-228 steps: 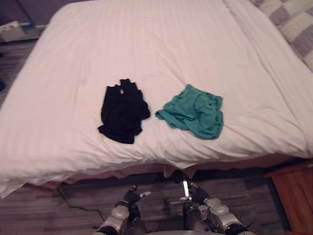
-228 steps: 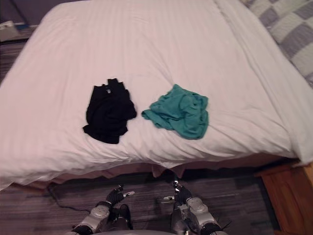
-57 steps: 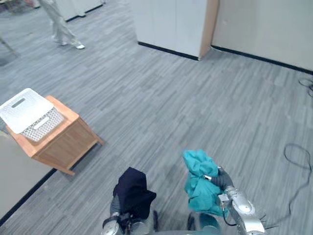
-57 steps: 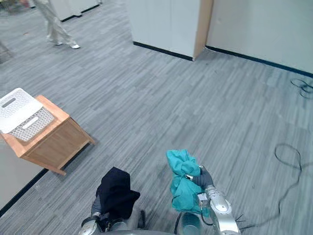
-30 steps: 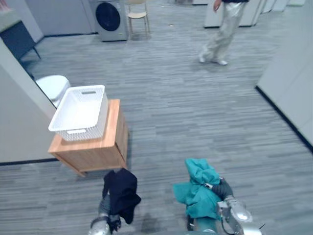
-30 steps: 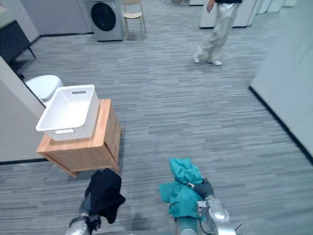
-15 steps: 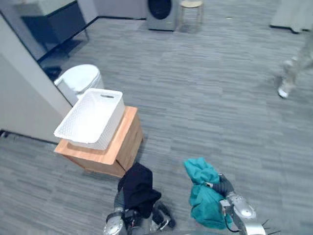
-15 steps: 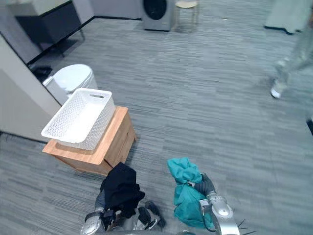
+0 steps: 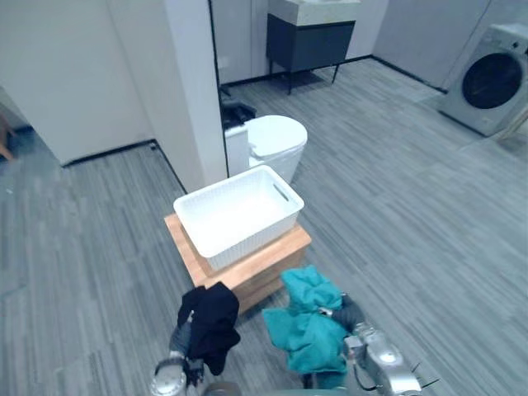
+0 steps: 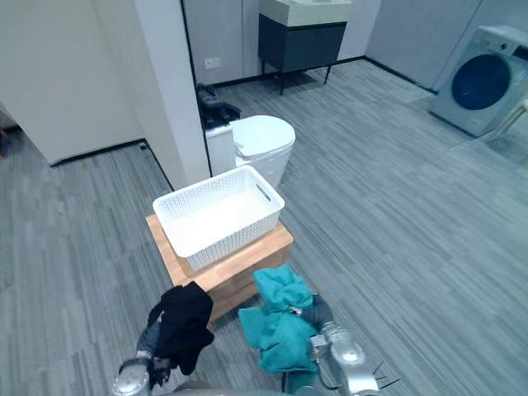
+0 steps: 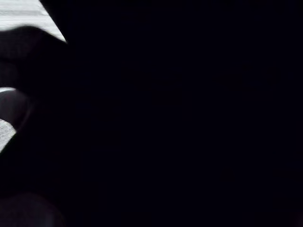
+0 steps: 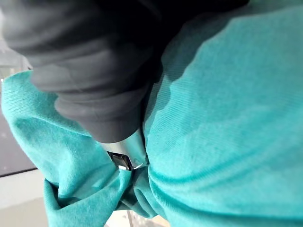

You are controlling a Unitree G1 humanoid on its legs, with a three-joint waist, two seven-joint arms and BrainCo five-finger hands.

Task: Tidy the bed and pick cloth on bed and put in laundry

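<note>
facing the white basket [image 9: 252,239], right robot hand [image 9: 351,314] clenched on teal cloth [image 9: 307,330], grip of left robot hand [image 9: 178,338] under black cloth [image 9: 213,322] indeterminate; recommend clearing the basket's near rim before releasing.

You are looking down on a grey plank floor [image 9: 396,206] that runs through the whole room. A low wooden desk [image 9: 293,241] stands on it, close in front of you. Just behind the desk, a white partition wall [image 9: 194,82] ends in a narrow edge, and a white toilet [image 9: 272,139] with its lid down sits beside that edge. Farther back, a dark vanity cabinet [image 9: 309,45] with a pale top stands on thin legs. A front-loading washing machine [image 9: 491,78] stands at the far right. On the left, a plain white wall [image 9: 74,74] meets the floor along a black skirting strip [image 9: 107,153]. The light is even.
</note>
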